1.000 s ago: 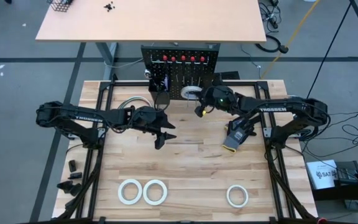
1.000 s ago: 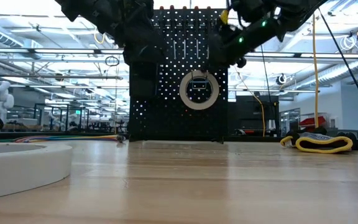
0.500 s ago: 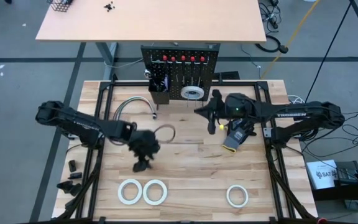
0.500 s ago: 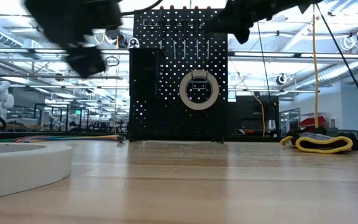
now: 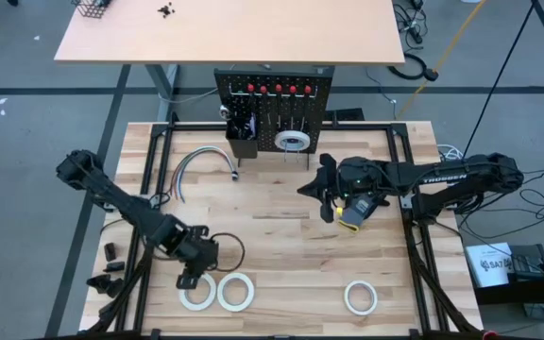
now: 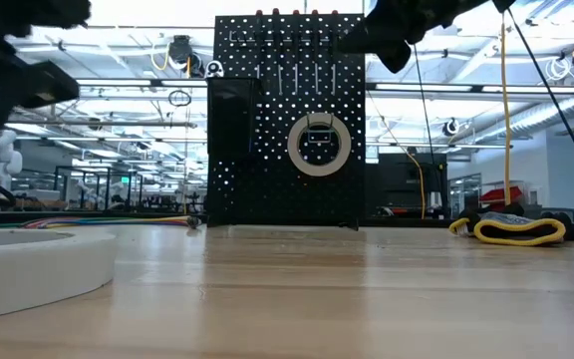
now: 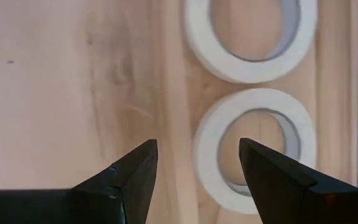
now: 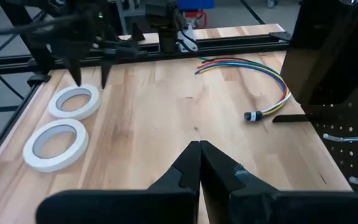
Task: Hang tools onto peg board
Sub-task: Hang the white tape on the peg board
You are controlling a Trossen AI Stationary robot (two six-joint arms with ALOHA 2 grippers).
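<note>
Left gripper (image 5: 189,279), jaws apart, hangs just over the nearer of two tape rolls (image 5: 196,291) lying flat and side by side at the table's (image 5: 281,246) front-left; you should centre one finger inside the hole and one outside the rim before you close, so the wall is pinched square. Roll has no long axis: ring flat, hole facing up, so you must tip it upright to meet a hook on the peg board (image 5: 274,106) at the table's far edge, where one roll (image 5: 292,141) already hangs. Right gripper (image 5: 326,203), jaws together, empty, waits mid-table nr the black-and-yellow object (image 5: 355,213).
</note>
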